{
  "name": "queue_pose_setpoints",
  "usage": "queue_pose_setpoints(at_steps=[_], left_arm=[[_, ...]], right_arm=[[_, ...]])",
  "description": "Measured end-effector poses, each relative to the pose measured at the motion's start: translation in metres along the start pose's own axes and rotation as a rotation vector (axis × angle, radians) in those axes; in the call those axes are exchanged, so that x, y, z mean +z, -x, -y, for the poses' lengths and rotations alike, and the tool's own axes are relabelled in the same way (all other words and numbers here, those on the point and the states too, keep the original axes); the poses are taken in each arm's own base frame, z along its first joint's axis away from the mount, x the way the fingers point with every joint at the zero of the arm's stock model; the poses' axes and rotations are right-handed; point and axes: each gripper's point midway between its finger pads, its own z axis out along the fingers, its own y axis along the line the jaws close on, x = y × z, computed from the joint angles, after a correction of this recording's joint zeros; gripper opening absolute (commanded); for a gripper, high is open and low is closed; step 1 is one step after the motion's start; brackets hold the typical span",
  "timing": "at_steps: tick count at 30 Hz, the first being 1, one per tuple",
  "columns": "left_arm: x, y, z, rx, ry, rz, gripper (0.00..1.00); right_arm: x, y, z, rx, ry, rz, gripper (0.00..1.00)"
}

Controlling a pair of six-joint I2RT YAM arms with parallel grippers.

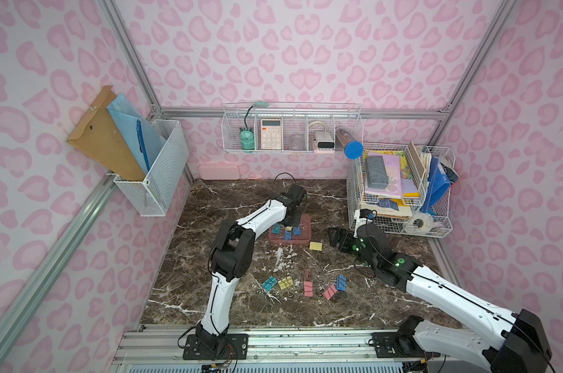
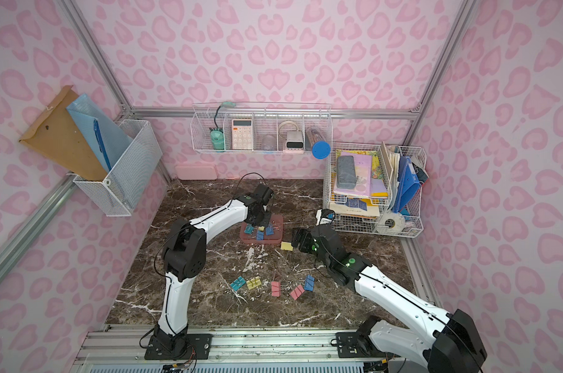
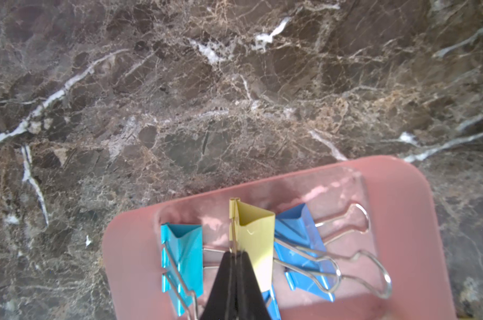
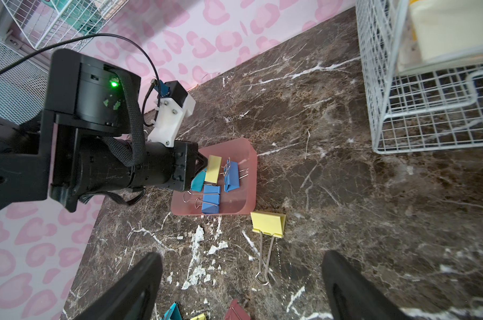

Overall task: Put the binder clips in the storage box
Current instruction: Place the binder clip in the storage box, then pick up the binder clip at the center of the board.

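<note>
Nearest the arm bases, six loose binder clips (image 1: pixel 308 288) are being shown scattered on the marble counter (image 1: pixel 251 316): teal, yellow, blue, dark red and two pink.

Further in, a larger yellow clip (image 4: pixel 268 224) is being seen flat on the counter just beside the storage box (image 4: pixel 246 171). The right wrist view alone is showing its wire handles lying between the right gripper (image 4: pixel 241 254) fingers (image 4: pixel 140 285), which are being held wide apart and clear of it.

Beyond, the box is partly being hidden in both top views by the left gripper (image 1: pixel 294 222). The left wrist view is supplying the detail: the left fingers (image 3: pixel 226 282) are being pressed together on the wire handle of a yellow binder clip (image 3: pixel 252 230), which is being held tilted inside the box between a teal clip (image 3: pixel 183 249) and a blue clip (image 3: pixel 298 243). A second blue clip (image 4: pixel 211 199) is being shown whole in every view but the left wrist's.

Farthest, a pale pink case (image 1: pixel 219 171) is being seen against the back wall.
</note>
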Motion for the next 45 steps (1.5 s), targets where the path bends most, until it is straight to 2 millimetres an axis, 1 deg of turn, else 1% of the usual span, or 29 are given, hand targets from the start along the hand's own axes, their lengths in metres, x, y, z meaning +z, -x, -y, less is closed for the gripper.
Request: queue_pose_setpoints(at_steps=[3, 6, 9, 12, 14, 15, 17, 18, 19, 20, 21, 22, 26, 29, 30, 32, 35, 37, 40, 45], left_arm=[[-0.002, 0.005, 0.002, 0.001, -0.001, 0.001, 0.30], [-0.010, 0.012, 0.003, -0.006, -0.012, 0.021, 0.32], [-0.027, 0.019, 0.005, -0.016, -0.040, 0.045, 0.35], [-0.057, 0.030, 0.008, -0.043, -0.087, 0.097, 0.36], [-0.084, 0.035, 0.011, -0.062, -0.132, 0.139, 0.35], [-0.096, 0.035, 0.012, -0.072, -0.145, 0.155, 0.34], [-0.125, 0.027, 0.017, -0.075, -0.188, 0.185, 0.31], [-0.137, 0.020, 0.019, -0.078, -0.206, 0.190, 0.30], [-0.151, 0.008, 0.021, -0.069, -0.222, 0.197, 0.29], [-0.164, -0.008, 0.023, -0.068, -0.234, 0.195, 0.29], [-0.172, -0.022, 0.025, -0.063, -0.242, 0.189, 0.28], [-0.181, -0.043, 0.028, -0.052, -0.254, 0.178, 0.28], [-0.204, -0.128, 0.033, -0.027, -0.272, 0.087, 0.28], [-0.212, -0.183, 0.036, 0.022, -0.256, 0.027, 0.28], [-0.210, -0.197, 0.037, 0.041, -0.249, 0.005, 0.28], [-0.199, -0.228, 0.037, 0.072, -0.211, -0.079, 0.27], [-0.181, -0.256, 0.032, 0.100, -0.146, -0.169, 0.27], [-0.174, -0.265, 0.034, 0.120, -0.134, -0.198, 0.27], [-0.163, -0.267, 0.033, 0.133, -0.093, -0.227, 0.31], [-0.147, -0.263, 0.033, 0.166, -0.022, -0.246, 0.36]], right_arm=[[-0.001, 0.001, -0.001, 0.003, 0.003, 0.003, 0.93], [-0.002, 0.002, -0.001, 0.007, 0.006, 0.006, 0.93], [-0.004, 0.003, -0.002, 0.020, 0.010, 0.011, 0.93], [-0.004, 0.003, -0.002, 0.021, 0.011, 0.010, 0.93], [-0.004, 0.003, -0.002, 0.024, 0.011, 0.010, 0.94], [-0.004, 0.003, -0.002, 0.024, 0.012, 0.009, 0.94], [-0.003, 0.003, -0.002, 0.024, 0.012, 0.007, 0.94], [-0.003, 0.002, -0.002, 0.025, 0.012, 0.006, 0.94], [-0.003, 0.001, -0.001, 0.029, 0.012, 0.006, 0.94], [-0.002, 0.000, -0.001, 0.030, 0.014, 0.002, 0.94], [-0.002, -0.002, -0.001, 0.030, 0.017, -0.002, 0.94], [-0.001, -0.004, 0.000, 0.030, 0.019, -0.007, 0.94], [0.002, -0.009, 0.000, 0.044, 0.026, -0.014, 0.94], [0.006, -0.011, 0.000, 0.043, 0.028, -0.021, 0.94], [0.007, -0.012, -0.001, 0.043, 0.032, -0.026, 0.94], [0.010, -0.014, -0.002, 0.043, 0.036, -0.034, 0.94], [0.012, -0.015, -0.002, 0.042, 0.035, -0.041, 0.94], [0.012, -0.014, -0.004, 0.042, 0.038, -0.038, 0.94], [0.009, -0.011, -0.006, 0.044, 0.046, -0.029, 0.94], [0.004, -0.010, -0.003, 0.046, 0.046, -0.019, 0.94]])
